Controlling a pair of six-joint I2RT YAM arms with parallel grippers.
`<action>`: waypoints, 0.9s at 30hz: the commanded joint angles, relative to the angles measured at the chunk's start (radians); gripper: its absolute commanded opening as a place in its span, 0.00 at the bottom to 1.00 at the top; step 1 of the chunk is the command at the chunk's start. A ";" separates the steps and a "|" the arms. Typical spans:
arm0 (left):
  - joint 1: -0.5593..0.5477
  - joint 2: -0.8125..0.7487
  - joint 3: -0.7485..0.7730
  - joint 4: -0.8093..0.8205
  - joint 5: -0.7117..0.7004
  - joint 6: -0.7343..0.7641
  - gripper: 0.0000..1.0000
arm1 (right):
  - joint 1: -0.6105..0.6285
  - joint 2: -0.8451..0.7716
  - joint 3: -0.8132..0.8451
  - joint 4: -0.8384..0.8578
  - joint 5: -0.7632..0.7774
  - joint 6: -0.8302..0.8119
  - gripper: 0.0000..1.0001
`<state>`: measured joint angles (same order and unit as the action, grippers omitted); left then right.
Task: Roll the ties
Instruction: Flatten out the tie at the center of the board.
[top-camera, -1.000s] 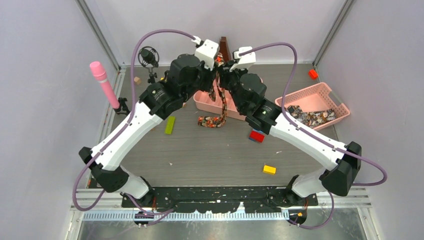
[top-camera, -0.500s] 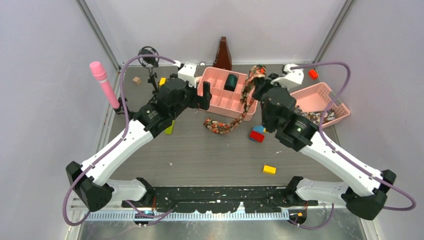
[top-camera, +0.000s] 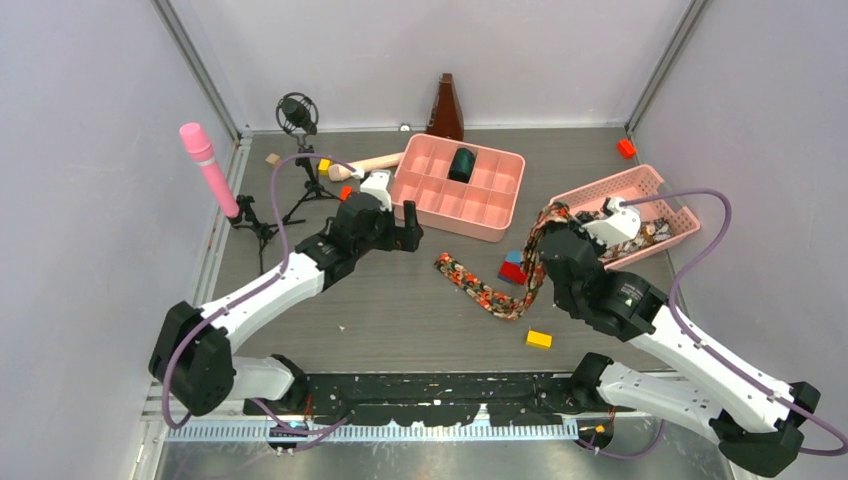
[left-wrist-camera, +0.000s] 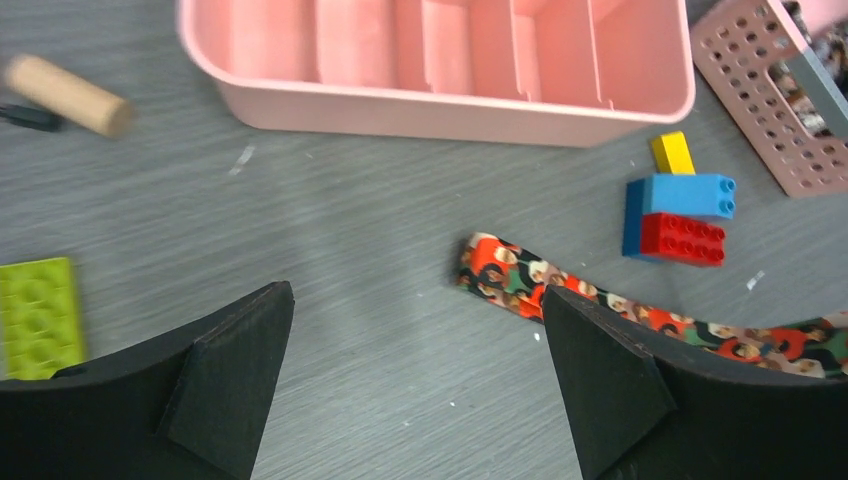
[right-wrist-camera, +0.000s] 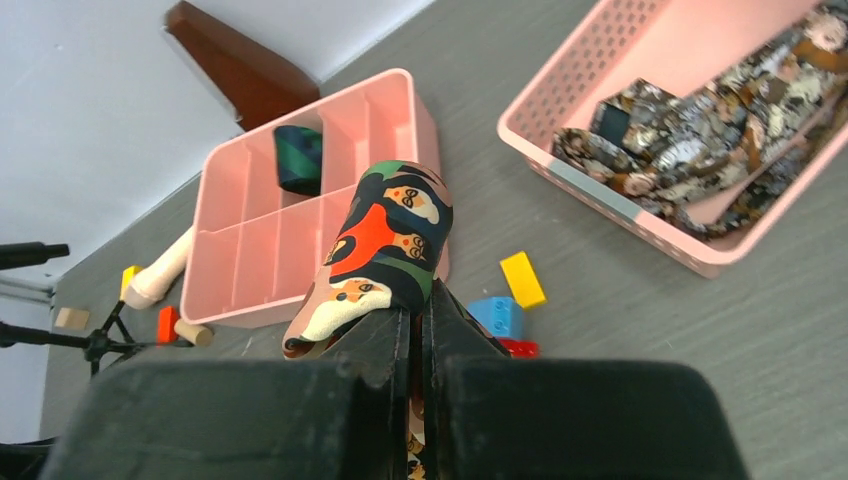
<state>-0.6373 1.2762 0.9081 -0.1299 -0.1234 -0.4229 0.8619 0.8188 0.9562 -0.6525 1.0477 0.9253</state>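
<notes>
Top view, tie: we see the tie (top-camera: 482, 291) lying slantwise on the table (top-camera: 400, 320). Its free end points far-left toward the pink tray (top-camera: 452, 216). Its long axis runs near-right, then bends and climbs to the right gripper (top-camera: 551, 213).
Top view, tools: the right gripper holds the tie's raised end just in front of the pink basket (top-camera: 598, 190). The left gripper (top-camera: 412, 226) hangs by the tray's near-left corner, apart from the tie.
Top view, surface: we see grey wood-grain board, with pale walls on three sides.
Top view, open room: bare board lies between the tie and the arm bases. A yellow block (top-camera: 539, 339) sits near the bend, and blue and red blocks (top-camera: 513, 268) sit just beside the tie.
Left wrist, tool: we see the fingers spread wide with nothing in them. The tie's end lies flat between them, farther out.
Right wrist, tool: we see the fingers pressed together on a fold of tie that loops over their tips.
Right wrist, surroundings: patterned fabric (right-wrist-camera: 700, 140) fills the basket.
</notes>
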 joint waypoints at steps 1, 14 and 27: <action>0.008 0.061 -0.055 0.260 0.174 -0.104 1.00 | -0.001 -0.070 -0.044 -0.164 0.078 0.217 0.00; 0.008 0.289 -0.102 0.466 0.268 -0.152 1.00 | -0.001 -0.185 -0.176 -0.440 0.071 0.569 0.00; 0.007 0.481 -0.095 0.584 0.388 -0.188 0.90 | -0.001 -0.206 -0.192 -0.513 0.067 0.630 0.00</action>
<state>-0.6334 1.7271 0.8036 0.3611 0.2138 -0.5934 0.8616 0.6193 0.7624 -1.1500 1.0733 1.5013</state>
